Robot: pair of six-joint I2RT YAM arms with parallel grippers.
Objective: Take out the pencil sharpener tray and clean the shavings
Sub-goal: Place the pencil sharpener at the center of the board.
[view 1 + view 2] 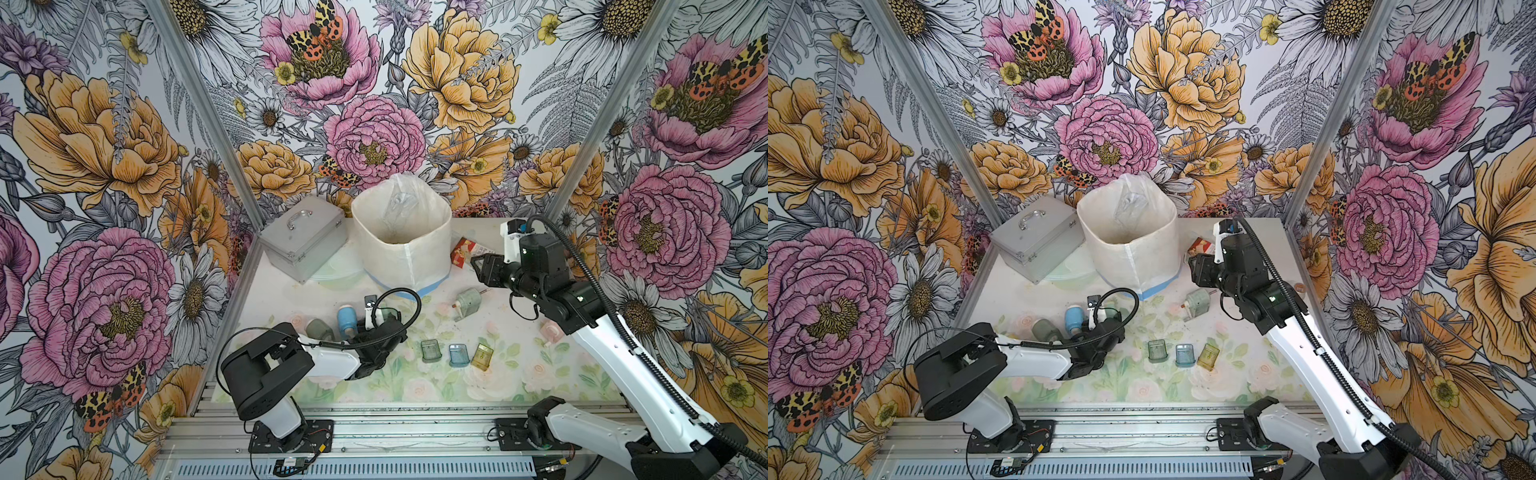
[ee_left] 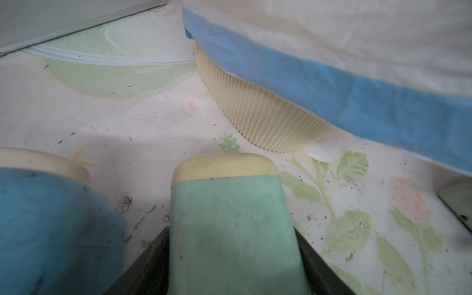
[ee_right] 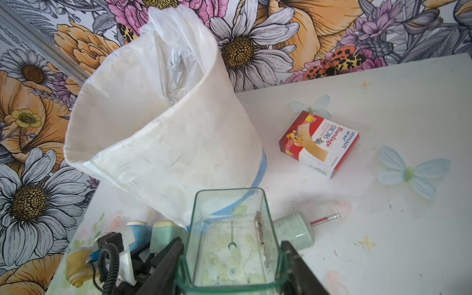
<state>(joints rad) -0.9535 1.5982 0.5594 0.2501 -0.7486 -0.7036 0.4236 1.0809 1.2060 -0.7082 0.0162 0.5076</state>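
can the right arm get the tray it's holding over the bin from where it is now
Probably yes. The right fingers, shut on the clear tray, hang just beside the lined bin, with nothing between them, and the bin's top is open.

The tray (image 3: 224, 255) is clear green-tinted plastic, glossy and smooth, with gritty dark shavings (image 3: 260, 232) along one wall. The sharpener (image 2: 229, 229) is matt mint plastic, scuffed and smudged. The bin liner (image 3: 163, 143) is thin, crinkled, milky plastic film over a finely ribbed cream bin (image 2: 258, 115). The case (image 1: 305, 245) is dull brushed metal. The worktop (image 2: 153, 115) is a matt printed sheet, speckled with dirt.
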